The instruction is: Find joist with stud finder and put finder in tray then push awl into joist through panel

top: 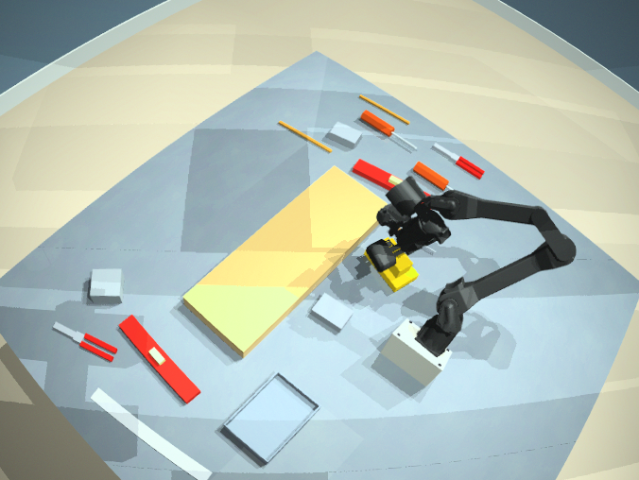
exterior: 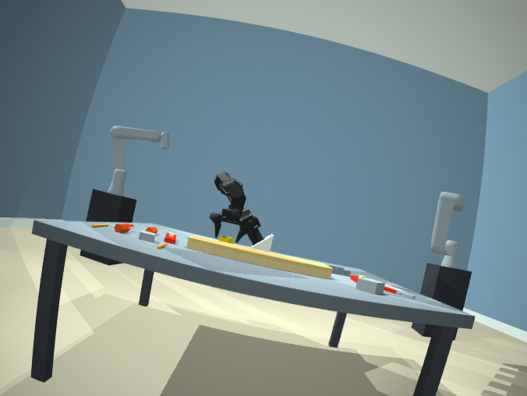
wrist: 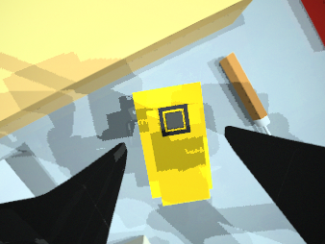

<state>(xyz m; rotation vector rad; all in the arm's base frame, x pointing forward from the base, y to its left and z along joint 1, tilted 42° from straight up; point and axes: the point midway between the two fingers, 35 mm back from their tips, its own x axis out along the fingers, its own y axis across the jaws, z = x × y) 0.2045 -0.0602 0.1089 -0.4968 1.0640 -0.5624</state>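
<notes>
Hand (exterior: pixel 227 238) open abv yel. block (exterior: pixel 226 239)
</notes>
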